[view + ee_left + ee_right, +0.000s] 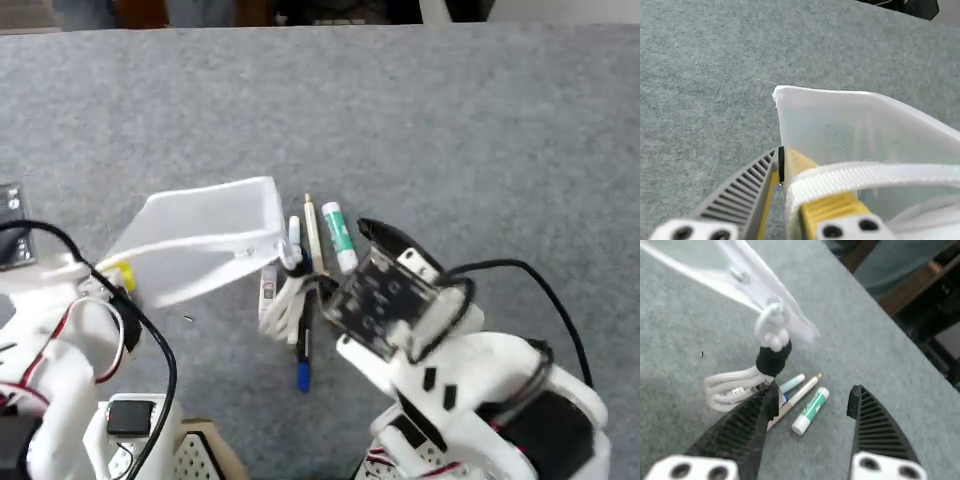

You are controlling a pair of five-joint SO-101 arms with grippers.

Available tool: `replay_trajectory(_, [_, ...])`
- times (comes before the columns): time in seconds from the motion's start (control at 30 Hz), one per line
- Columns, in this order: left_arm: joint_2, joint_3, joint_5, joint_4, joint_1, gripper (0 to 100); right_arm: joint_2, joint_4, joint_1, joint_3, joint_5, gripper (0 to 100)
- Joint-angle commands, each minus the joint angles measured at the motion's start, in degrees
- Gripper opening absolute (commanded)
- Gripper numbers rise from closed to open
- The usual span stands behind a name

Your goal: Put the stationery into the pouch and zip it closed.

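Step in hand: the first pick, with nothing loaded yet by the look of it. White translucent mesh pouch (205, 245) is left of centre on the grey felt-like surface (450, 120), its left end raised. Left gripper (787, 185) is clamped on that end, the pouch wall pinched between yellow pad and ribbed finger. Mouth seems open, not certain. Stationery lies just right of the pouch, side by side: pale-blue-capped pen (295, 235), wooden pencil (312, 232), green-and-white glue stick (340, 238). A dark pen with a blue end (303, 358) lies nearer. White looped cord (735, 385) dangles from the pouch's right corner, down among the pens. Right gripper (814, 395) hovers above the glue stick, fingers apart, holding nothing. Next, I judge: lower over the glue stick, close across its barrel, keep clear of the cord.
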Motion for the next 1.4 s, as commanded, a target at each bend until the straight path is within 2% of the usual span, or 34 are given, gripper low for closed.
replay_trajectory(0.0, [0.4, -0.6, 1.1, 0.4, -0.7, 3, -0.1, -0.3, 2.7, 2.2, -0.9, 23.4])
replay_trajectory(0.17, [0.4, 5.5, -1.3, 0.4, -2.1, 3, 0.0, -3.0, 5.2, 5.6, -6.4, 23.4])
replay_trajectory(0.43, [0.4, 12.4, -8.2, 0.2, -16.7, 3, 0.0, -4.3, 7.0, 8.8, -7.7, 23.4])
replay_trajectory(0.57, [0.4, 14.5, -8.3, 0.2, -18.2, 3, 0.0, -6.3, 9.8, 11.8, -8.4, 23.4])
replay_trajectory(0.7, [0.5, 14.7, -8.2, -0.5, -18.0, 3, 1.4, -9.3, 11.6, 14.3, -13.3, 23.4])
replay_trajectory(0.8, [2.5, 14.6, -8.0, -1.1, -18.0, 3, 6.5, -10.0, 11.7, 13.2, -14.2, 23.4])
replay_trajectory(1.0, [16.4, 10.9, -7.7, -1.1, -18.0, 3, 23.2, -8.6, 11.3, 1.1, -14.2, 23.4])
replay_trajectory(1.1, [21.3, 8.5, -5.3, -0.9, -18.0, 3, 31.7, -7.0, 11.3, -5.4, -17.8, 23.4])
replay_trajectory(1.37, [22.6, 8.5, -3.9, -1.1, -17.9, 3, 50.2, -5.5, 11.3, -11.1, -23.7, 23.4])
